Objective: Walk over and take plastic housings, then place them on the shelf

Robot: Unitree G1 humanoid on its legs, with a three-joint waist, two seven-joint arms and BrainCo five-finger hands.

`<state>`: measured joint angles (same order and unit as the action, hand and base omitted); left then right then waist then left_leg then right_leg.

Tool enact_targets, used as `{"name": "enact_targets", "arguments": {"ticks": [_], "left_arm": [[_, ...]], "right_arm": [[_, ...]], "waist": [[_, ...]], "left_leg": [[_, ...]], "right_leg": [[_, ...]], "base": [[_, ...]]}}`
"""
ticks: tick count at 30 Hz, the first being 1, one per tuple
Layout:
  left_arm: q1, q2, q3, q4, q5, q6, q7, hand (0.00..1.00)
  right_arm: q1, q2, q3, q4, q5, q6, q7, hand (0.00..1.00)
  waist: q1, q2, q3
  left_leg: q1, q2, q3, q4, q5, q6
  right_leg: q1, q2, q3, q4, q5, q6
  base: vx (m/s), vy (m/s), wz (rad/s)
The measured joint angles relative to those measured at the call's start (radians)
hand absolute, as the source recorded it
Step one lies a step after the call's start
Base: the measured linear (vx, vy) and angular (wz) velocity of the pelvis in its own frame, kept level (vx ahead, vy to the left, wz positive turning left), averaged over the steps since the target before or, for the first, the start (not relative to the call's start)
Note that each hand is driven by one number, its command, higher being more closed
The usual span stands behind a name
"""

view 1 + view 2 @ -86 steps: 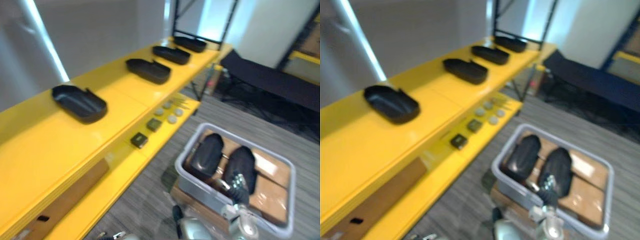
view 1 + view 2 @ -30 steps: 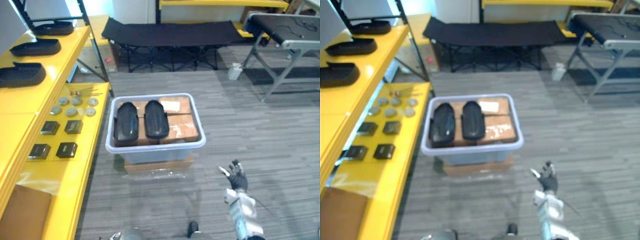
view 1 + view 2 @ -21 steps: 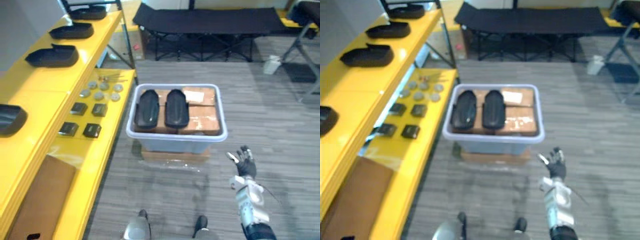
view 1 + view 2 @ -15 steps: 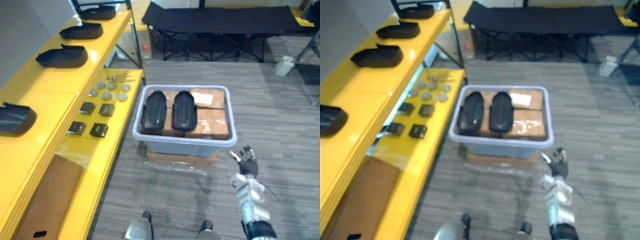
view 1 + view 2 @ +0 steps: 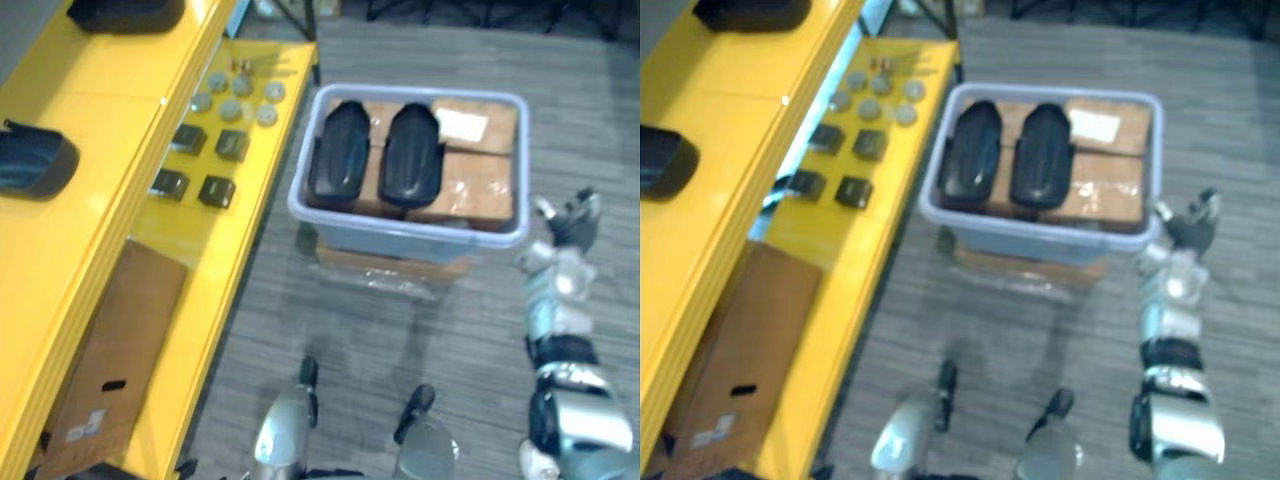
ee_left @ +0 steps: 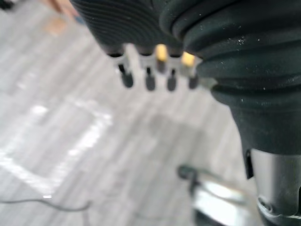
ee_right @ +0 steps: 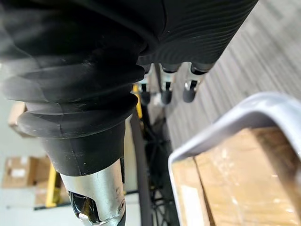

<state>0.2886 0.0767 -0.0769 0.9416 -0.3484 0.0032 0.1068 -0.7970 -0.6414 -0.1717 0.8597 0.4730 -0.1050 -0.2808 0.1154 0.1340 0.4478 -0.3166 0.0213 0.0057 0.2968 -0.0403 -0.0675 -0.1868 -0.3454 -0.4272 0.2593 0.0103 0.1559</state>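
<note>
The right hand (image 5: 572, 225) is spread open and empty, just beside the near right corner of the grey plastic bin (image 5: 400, 228). Half a second ago it hung short of that corner. Two black oval plastic housings (image 5: 340, 150) lie side by side in the bin's left half, apart from the hand. The left hand (image 6: 149, 82) hangs relaxed and empty.

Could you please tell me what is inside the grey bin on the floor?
In the bin, a left housing and a right housing, both black, lie side by side on brown cardboard boxes. Whatever is beneath the boxes is covered.
</note>
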Motion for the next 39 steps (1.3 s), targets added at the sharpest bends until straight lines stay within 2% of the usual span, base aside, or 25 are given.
{"name": "enact_targets", "arguments": {"ticks": [3,4,5,9,14,17,20,25,28,32,35,38,39], "left_arm": [[-0.048,-0.003,-0.041,0.028,-0.009,-0.001,-0.008,0.00],[-0.052,-0.003,-0.046,0.031,-0.011,-0.001,-0.008,0.00],[-0.061,-0.004,-0.063,0.033,-0.040,-0.001,-0.012,0.00],[-0.104,-0.004,-0.101,0.069,-0.118,-0.001,-0.052,0.00],[-0.111,-0.004,-0.128,0.075,-0.190,-0.002,-0.087,0.00],[-0.128,-0.006,-0.152,0.083,-0.202,-0.001,-0.097,0.00],[-0.137,-0.005,-0.174,0.083,-0.202,-0.001,-0.116,0.00],[-0.138,-0.006,-0.195,0.083,-0.203,0.001,-0.131,0.00],[-0.138,-0.006,-0.219,0.083,-0.203,0.004,-0.138,0.00],[-0.138,-0.006,-0.227,0.083,-0.203,0.006,-0.156,0.00],[-0.140,-0.007,-0.248,0.084,-0.205,0.014,-0.156,0.00],[-0.143,-0.007,-0.252,0.096,-0.207,0.013,-0.160,0.00],[-0.146,-0.007,-0.260,0.096,-0.220,0.013,-0.160,0.00]], "right_arm": [[-0.128,-0.092,0.116,0.098,-0.016,0.046,-0.001,0.00],[-0.135,-0.097,0.121,0.105,-0.016,0.048,-0.002,0.00],[-0.172,-0.115,0.146,0.131,-0.016,0.059,-0.005,0.00],[-0.251,-0.183,0.208,0.189,-0.015,0.118,-0.026,0.00],[-0.327,-0.220,0.284,0.222,-0.014,0.165,-0.028,0.00],[-0.332,-0.252,0.312,0.231,-0.013,0.192,-0.028,0.00],[-0.354,-0.255,0.316,0.251,-0.013,0.193,-0.030,0.00],[-0.359,-0.259,0.353,0.256,-0.012,0.193,-0.040,0.00],[-0.388,-0.270,0.356,0.265,-0.001,0.196,-0.060,0.00],[-0.393,-0.277,0.378,0.286,0.030,0.205,-0.113,0.00],[-0.397,-0.286,0.378,0.294,0.046,0.238,-0.180,0.00],[-0.405,-0.297,0.377,0.301,0.074,0.247,-0.266,0.00],[-0.405,-0.312,0.376,0.305,0.077,0.266,-0.288,0.00]], "waist": [[0.038,0.048,0.019],[0.039,0.051,0.020],[0.045,0.066,0.026],[0.087,0.098,0.035],[0.102,0.102,0.033],[0.125,0.122,0.019],[0.138,0.145,0.001],[0.174,0.152,-0.003],[0.188,0.171,-0.018],[0.216,0.184,-0.028],[0.230,0.205,-0.044],[0.241,0.209,-0.047],[0.252,0.212,-0.049]], "left_leg": [[-0.074,-0.011,-0.004,0.041,-0.003,0.007],[-0.079,-0.012,-0.005,0.045,-0.003,0.007],[-0.103,-0.014,-0.010,0.062,-0.006,0.012],[-0.155,-0.018,-0.017,0.096,-0.012,0.019],[-0.194,-0.032,-0.022,0.103,-0.009,0.024],[-0.216,-0.038,-0.029,0.131,-0.018,0.032],[-0.242,-0.048,-0.049,0.146,-0.020,0.035],[-0.251,-0.050,-0.055,0.171,-0.032,0.037],[-0.278,-0.053,-0.073,0.195,-0.039,0.037],[-0.282,-0.055,-0.074,0.204,-0.052,0.040],[-0.304,-0.057,-0.081,0.223,-0.062,0.041],[-0.312,-0.058,-0.082,0.236,-0.067,0.044],[-0.313,-0.060,-0.082,0.236,-0.070,0.045]], "right_leg": [[-0.077,-0.017,0.014,0.046,0.000,-0.001],[-0.081,-0.018,0.013,0.049,-0.001,-0.002],[-0.098,-0.021,0.013,0.059,-0.001,-0.002],[-0.140,-0.028,0.013,0.078,-0.002,-0.003],[-0.180,-0.047,0.013,0.101,-0.005,-0.001],[-0.183,-0.053,0.001,0.108,-0.008,0.001],[-0.188,-0.060,-0.015,0.114,-0.014,-0.005],[-0.190,-0.069,-0.025,0.143,-0.035,-0.001],[-0.194,-0.071,-0.043,0.153,-0.043,-0.003],[-0.194,-0.075,-0.045,0.163,-0.050,0.000],[-0.195,-0.076,-0.065,0.165,-0.057,0.003],[-0.197,-0.077,-0.068,0.165,-0.058,0.004],[-0.197,-0.079,-0.069,0.164,-0.058,0.004]], "base": [[-0.05,0.043,0.02],[-0.05,0.048,0.09],[-0.04,0.038,0.08],[-0.04,0.032,0.05],[-0.02,0.027,0.07],[0.00,0.033,0.10],[0.00,0.037,0.17],[0.00,0.013,0.09],[0.00,0.014,0.15],[0.00,0.004,0.01],[0.02,0.013,0.11],[0.04,0.012,0.05],[0.04,0.008,0.01]]}}
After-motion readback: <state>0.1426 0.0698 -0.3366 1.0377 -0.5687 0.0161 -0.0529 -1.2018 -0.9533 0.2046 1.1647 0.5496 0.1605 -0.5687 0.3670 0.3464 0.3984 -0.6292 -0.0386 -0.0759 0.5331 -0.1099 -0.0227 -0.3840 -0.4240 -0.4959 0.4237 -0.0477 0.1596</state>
